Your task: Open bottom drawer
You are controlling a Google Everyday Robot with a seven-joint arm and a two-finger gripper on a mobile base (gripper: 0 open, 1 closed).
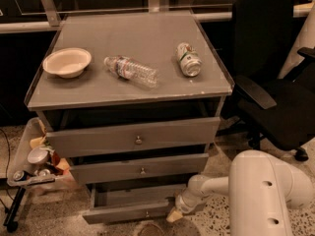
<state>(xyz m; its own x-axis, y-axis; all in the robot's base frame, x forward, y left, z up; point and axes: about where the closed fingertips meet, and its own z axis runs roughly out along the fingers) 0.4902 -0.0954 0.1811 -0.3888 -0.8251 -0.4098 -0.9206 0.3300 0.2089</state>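
Grey wooden bottom drawer, the slimmest front of the three with a tiny round metal knob, is found at the bottom centre of the frame. It's seen sticking out a bit past the two drawers above, so a strip of plain grey inside is exposed. The white-armed two-finger gripper is parked low, just right of centre, at the right end of that front panel. Whether it's open or closed can't be made out tbh. Key relation: the panel's long axis runs left-right and the knob lies to the left of the gripper, so a sideways shift would be needed for a knob grab. Otherwise the pull toward the frame's bottom edge is probably made from that right corner.
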